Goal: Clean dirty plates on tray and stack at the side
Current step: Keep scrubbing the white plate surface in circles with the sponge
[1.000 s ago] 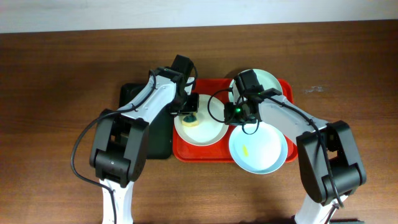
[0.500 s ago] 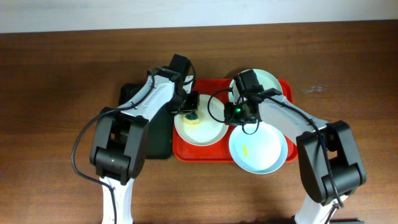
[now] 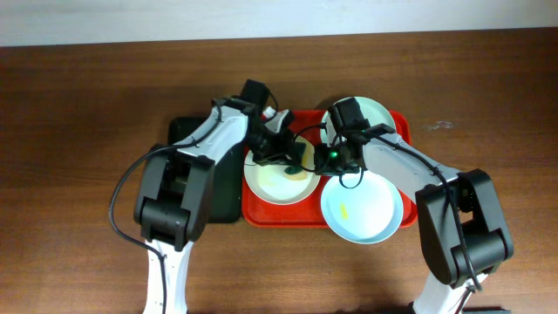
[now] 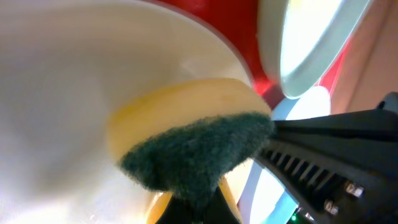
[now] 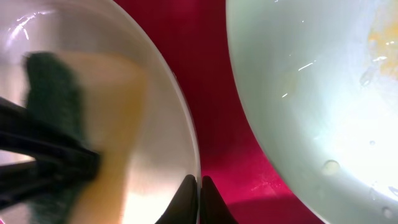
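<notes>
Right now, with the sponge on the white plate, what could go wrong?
The right gripper pinches only the thin rim of the white plate, so hard scrubbing with the sponge in the left gripper might pull it loose. Both grippers are crowded over that one plate and could bump. The nearer mint plate pokes out past the red tray's front edge under the right arm; a nudge might slide it off.

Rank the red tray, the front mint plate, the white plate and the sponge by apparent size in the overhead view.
Red tray, largest.
Front mint plate and white plate: nearly alike, the white one partly covered, so unranked.
Sponge, smallest.
</notes>
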`<state>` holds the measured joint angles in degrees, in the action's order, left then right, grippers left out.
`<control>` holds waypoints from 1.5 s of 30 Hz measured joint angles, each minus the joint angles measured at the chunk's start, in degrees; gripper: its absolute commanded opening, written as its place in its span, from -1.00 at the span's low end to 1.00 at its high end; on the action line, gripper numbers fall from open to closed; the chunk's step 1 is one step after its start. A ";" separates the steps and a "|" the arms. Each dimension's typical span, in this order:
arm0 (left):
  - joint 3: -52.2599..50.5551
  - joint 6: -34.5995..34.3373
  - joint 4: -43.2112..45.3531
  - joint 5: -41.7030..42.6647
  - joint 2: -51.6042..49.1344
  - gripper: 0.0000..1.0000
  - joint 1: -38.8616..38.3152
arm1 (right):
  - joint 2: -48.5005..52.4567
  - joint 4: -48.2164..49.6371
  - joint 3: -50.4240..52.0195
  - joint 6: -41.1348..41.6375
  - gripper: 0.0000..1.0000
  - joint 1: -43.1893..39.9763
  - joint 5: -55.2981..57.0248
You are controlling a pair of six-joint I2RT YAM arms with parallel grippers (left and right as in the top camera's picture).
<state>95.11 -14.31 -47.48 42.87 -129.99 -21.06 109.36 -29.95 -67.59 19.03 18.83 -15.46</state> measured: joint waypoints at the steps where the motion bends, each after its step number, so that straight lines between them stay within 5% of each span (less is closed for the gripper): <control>1: 0.68 0.04 -1.88 -1.68 0.31 -1.00 0.59 | 0.00 0.00 0.00 -0.02 -0.92 0.00 -0.02; 9: 1.25 0.22 -11.47 -19.63 7.34 -1.00 1.70 | 0.00 0.00 0.00 0.00 -0.92 0.00 -0.11; 17: -3.50 -0.07 -7.48 -28.33 7.54 -1.00 1.25 | 0.00 0.02 0.00 0.00 -0.92 0.02 -0.94; 26: -11.26 -0.72 0.87 -26.34 9.79 -1.00 0.74 | 0.02 0.00 0.00 -0.02 -0.92 -0.04 -0.66; 37: -12.55 -0.90 2.54 -10.93 9.44 -1.00 -4.66 | 0.02 0.02 0.00 -0.04 -0.92 -0.04 -1.09; 45: -12.26 -2.08 -1.07 -19.52 14.12 -1.00 -4.44 | 0.02 0.04 0.00 -0.02 -0.92 -0.04 -1.33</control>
<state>82.85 -16.38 -48.56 23.35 -115.87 -25.50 109.38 -29.91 -67.59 19.00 18.79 -16.80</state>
